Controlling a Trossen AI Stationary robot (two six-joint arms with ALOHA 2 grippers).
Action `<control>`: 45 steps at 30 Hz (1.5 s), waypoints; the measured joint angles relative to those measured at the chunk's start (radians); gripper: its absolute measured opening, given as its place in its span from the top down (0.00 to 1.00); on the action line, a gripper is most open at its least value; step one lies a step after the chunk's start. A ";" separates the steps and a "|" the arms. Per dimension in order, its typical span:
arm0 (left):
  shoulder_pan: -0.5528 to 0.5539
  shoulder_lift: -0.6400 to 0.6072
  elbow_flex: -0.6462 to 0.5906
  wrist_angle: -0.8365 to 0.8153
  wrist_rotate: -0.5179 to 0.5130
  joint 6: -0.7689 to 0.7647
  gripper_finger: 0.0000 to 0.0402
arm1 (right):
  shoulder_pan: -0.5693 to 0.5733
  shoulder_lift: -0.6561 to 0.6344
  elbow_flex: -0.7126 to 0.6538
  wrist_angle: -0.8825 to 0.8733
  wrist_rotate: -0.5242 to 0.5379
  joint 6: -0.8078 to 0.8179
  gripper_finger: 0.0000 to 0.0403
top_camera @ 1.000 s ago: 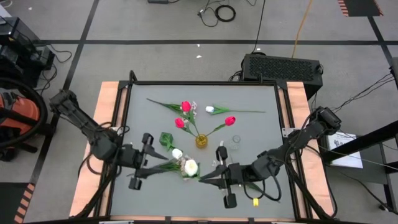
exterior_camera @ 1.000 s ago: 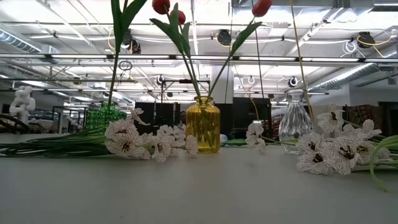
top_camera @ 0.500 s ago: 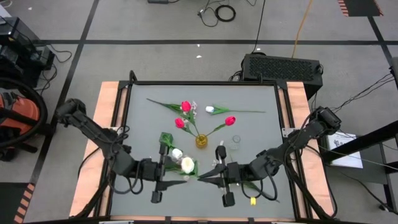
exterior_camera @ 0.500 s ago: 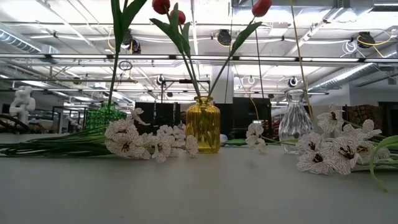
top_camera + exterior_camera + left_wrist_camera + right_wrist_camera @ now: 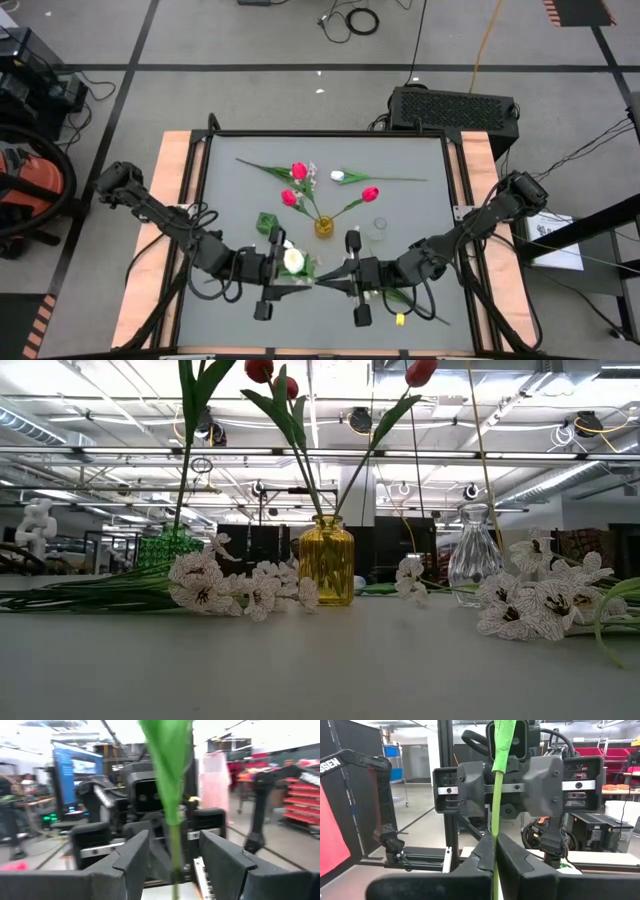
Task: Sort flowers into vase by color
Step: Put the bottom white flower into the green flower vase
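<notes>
A white tulip (image 5: pixel 293 260) on a green stem is lifted near the table's near middle, between my two grippers, which face each other. My right gripper (image 5: pixel 336 281) is shut on its stem (image 5: pixel 495 820). My left gripper (image 5: pixel 296 283) is open, and the stem (image 5: pixel 175 845) passes between its fingers without touching them. Three pink-red tulips (image 5: pixel 298 172) stand in the yellow vase (image 5: pixel 323 228). Another white tulip (image 5: pixel 338 176) lies on the far part of the table. Sprays of pale blossoms (image 5: pixel 225 588) lie on the table. My right gripper pinches the white tulip's green stem (image 5: pixel 494 842) between its two fingers (image 5: pixel 512 857), coming about level from the table's right, with the fingers across the stem. The stem runs on past the fingers toward my left gripper, and the flower is lifted clear of the table.
A green vase (image 5: pixel 267 222) and a clear glass vase (image 5: pixel 379 228) flank the yellow one. More pale blossoms (image 5: pixel 530 600) and green stems (image 5: pixel 405 300) lie near my right gripper. A small yellow thing (image 5: pixel 399 320) hangs on my right arm's cable.
My left gripper has moved toward the table's right and somewhat toward the near edge, closing in on my right gripper until the two face each other. My right gripper has barely moved. The white tulip head has moved slightly left and far.
</notes>
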State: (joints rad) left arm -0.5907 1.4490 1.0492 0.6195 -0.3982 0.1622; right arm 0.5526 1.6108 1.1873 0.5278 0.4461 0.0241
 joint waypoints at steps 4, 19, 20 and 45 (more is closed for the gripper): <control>0.013 0.011 0.000 -0.005 0.021 -0.025 0.60 | -0.003 0.000 0.000 -0.010 0.000 0.017 1.00; 0.022 0.019 0.000 -0.001 0.083 -0.025 0.81 | -0.012 0.000 0.000 -0.033 -0.008 0.026 1.00; 0.023 0.019 0.000 -0.001 0.083 -0.025 0.82 | -0.013 0.000 0.000 -0.035 -0.009 0.027 1.00; -0.163 -0.358 -0.048 -0.314 -0.024 -0.016 0.99 | 0.073 -0.110 0.000 -0.137 0.008 0.009 0.67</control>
State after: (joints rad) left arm -0.7533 1.0907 1.0015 0.3059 -0.4225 0.1459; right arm 0.6256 1.5009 1.1873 0.3910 0.4545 0.0332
